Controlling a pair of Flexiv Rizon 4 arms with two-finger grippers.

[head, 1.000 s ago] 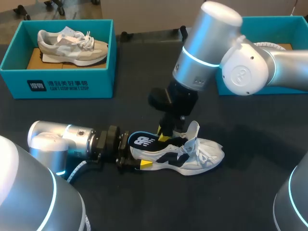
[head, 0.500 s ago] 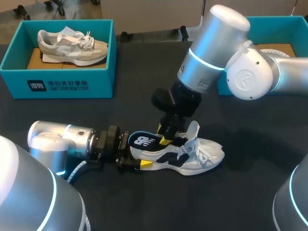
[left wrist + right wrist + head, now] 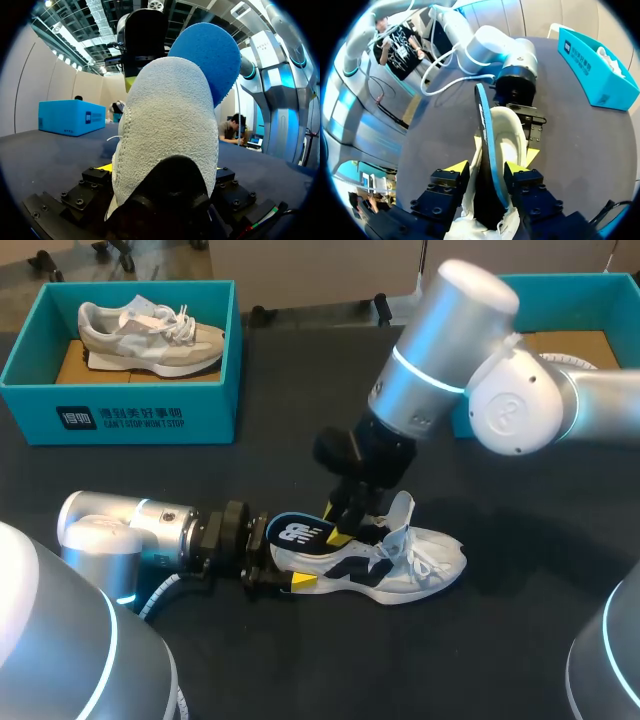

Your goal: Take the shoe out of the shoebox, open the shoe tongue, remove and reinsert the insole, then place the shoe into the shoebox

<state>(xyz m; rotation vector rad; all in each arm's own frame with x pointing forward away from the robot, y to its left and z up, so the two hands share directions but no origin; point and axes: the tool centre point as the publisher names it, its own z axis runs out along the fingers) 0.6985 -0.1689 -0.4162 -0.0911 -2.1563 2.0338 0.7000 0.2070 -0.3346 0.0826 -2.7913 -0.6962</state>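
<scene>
Right gripper (image 3: pixel 486 167): was set at blue insole (image 3: pixel 486 125), whose heel end was raised out of shoe (image 3: pixel 405 565); whether it was pinched could not be told. Left gripper (image 3: pixel 164 171): was clamped on shoe's heel from both sides. Shoe was laid on table (image 3: pixel 300 670), lower centre of frame, toe rightward. First shoebox (image 3: pixel 120 418), upper left, was filled with grey shoe (image 3: pixel 150 332); second shoebox (image 3: pixel 600 285) was seen upper right.

I've got a dark worktop (image 3: pixel 480 660). A teal shoebox (image 3: pixel 120 415) sits at its far left and a second teal shoebox (image 3: pixel 590 300) at its far right. A white-and-black shoe (image 3: pixel 425 565) sits upright near the front middle, well apart from both.
</scene>
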